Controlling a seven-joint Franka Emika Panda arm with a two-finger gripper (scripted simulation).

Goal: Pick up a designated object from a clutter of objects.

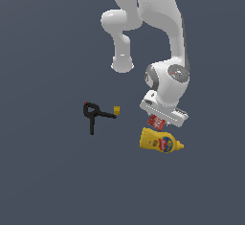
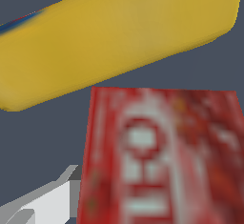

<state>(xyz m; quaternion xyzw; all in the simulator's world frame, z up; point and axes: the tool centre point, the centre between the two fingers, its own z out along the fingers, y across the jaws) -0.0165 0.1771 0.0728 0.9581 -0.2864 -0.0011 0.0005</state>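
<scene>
The designated object, a small flat red box with white lettering [image 1: 156,121], lies just behind the mustard bottle and is half covered by the robot's hand. My gripper [image 1: 157,120] is lowered right over it. In the wrist view the red box [image 2: 162,161] fills the lower right of the picture, and one grey finger [image 2: 45,203] sits against its edge. The other finger is hidden, so the jaw gap does not show. The rest of the clutter is the yellow mustard bottle [image 1: 161,141], a black clamp with a red tip [image 1: 94,116] and a tiny yellow cube [image 1: 116,109].
The mustard bottle [image 2: 114,37] lies on its side very close to the red box, with a narrow strip of floor between them. The clamp and the cube are well off toward the exterior view's left. The dark floor [image 1: 48,181] stretches around them.
</scene>
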